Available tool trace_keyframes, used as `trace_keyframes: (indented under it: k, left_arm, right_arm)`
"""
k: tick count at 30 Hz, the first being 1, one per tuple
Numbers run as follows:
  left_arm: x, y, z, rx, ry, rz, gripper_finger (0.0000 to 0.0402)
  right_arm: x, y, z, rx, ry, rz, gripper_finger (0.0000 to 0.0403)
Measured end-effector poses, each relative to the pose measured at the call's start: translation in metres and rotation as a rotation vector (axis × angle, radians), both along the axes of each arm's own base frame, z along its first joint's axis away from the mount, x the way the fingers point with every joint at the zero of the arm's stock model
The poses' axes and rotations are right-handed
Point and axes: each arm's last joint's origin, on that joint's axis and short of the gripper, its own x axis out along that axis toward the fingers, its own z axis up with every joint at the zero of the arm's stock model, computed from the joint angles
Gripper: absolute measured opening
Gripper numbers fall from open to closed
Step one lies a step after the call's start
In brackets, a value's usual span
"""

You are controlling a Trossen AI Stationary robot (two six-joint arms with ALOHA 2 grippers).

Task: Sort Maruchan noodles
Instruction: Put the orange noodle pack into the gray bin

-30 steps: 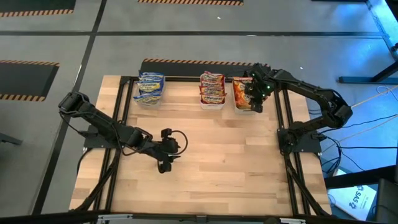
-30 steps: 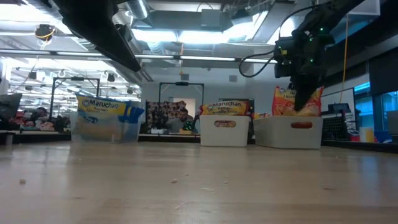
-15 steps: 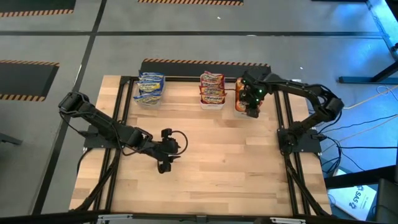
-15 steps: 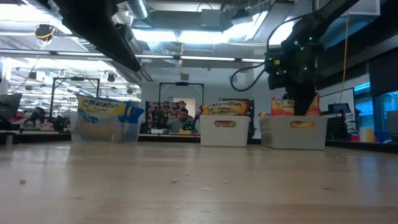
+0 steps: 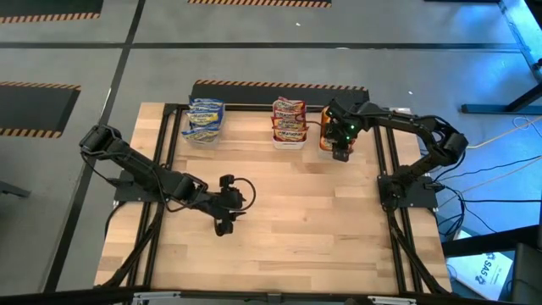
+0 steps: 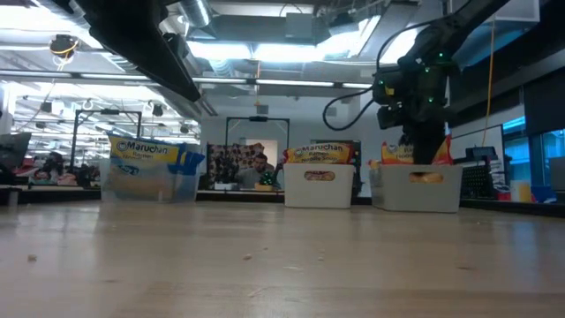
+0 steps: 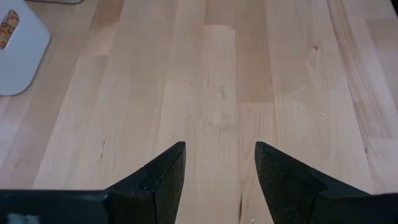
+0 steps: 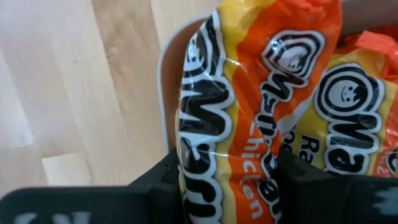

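Fingers of my right pincer clamp a crinkly orange-yellow plastic noodle packet inside the white rectangular bin at the tabletop's far right, while my left pincer hangs open mid-table.

Black jointed arms, looped cables

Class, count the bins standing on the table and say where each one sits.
3, in a row along the far edge: left bin, middle bin, right bin under the right gripper.
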Motion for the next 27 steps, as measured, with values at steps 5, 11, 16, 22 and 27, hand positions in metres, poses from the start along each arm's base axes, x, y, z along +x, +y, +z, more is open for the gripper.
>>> trace_keyframes:
  k: [5,11,16,22,27]
  left_arm:
    - [0.0,0.0,0.0,0.0,0.0,0.0,0.0188]
    - [0.0,0.0,0.0,0.0,0.0,0.0,0.0188]
    - [0.0,0.0,0.0,-0.001,0.0,0.0,0.0188]
    - [0.0,0.0,0.0,-0.001,0.0,-0.001,0.0188]
    - [0.0,0.0,0.0,-0.001,0.0,-0.001,0.0188]
  right_arm:
    - [0.0,0.0,0.0,0.012,-0.003,-0.028,0.0115]
    - [0.002,-0.002,-0.009,0.036,0.032,-0.054,0.0115]
    - [0.002,-0.002,-0.01,0.036,0.038,-0.072,0.0115]
    - [0.002,-0.003,-0.011,0.025,0.055,-0.125,0.0155]
    - [0.001,-0.006,-0.008,-0.024,0.116,-0.154,0.0238]
